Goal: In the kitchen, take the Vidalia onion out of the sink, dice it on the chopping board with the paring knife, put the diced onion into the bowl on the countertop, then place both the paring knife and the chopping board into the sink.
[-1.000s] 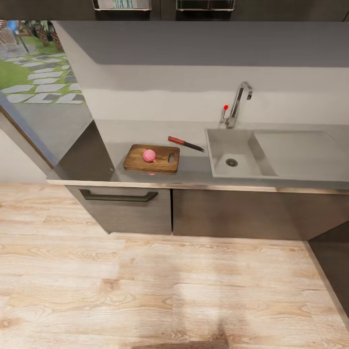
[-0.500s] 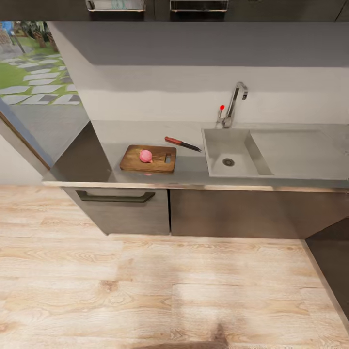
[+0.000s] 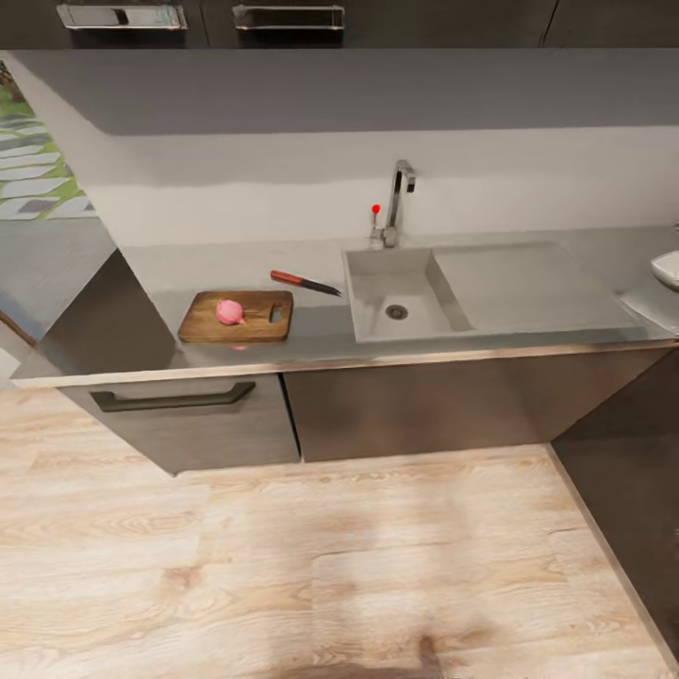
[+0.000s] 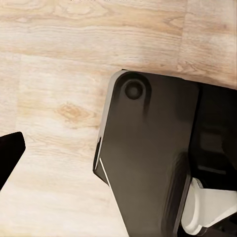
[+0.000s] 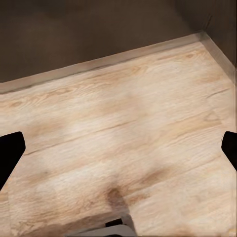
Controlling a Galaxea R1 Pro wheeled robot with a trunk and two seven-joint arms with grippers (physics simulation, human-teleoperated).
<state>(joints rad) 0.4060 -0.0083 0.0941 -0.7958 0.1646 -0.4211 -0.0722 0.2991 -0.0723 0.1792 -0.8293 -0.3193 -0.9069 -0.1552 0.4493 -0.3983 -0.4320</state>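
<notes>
Onion [image 3: 229, 311]: sits whole on the chopping board [image 3: 203, 322], left of the sink [image 3: 415, 280], ready for dicing.
Paring knife [image 3: 304, 282]: on the worktop [image 3: 321, 332] between board and sink, within reach.
Left hand: low over wooden floor [image 4: 54, 74]; state cannot be told.
Right hand [image 5: 118, 148]: fingers spread apart, parked over floor.

The worktop [image 3: 311, 344] is grey and glossy, with soft reflections. The sink [image 3: 514, 288] looks like matt grey steel, its tap [image 3: 400, 193] polished chrome with a red knob. The board [image 3: 236, 317] shows brown wood grain; the onion [image 3: 229, 311] on it is smooth and pink. The knife [image 3: 304, 281] has an orange-red handle and a dark blade. At far right, the bowl [image 3: 667, 269] looks smooth and white. Cabinets [image 3: 377, 405] are dull grey, the floor [image 3: 311, 556] pale wood plank.
</notes>
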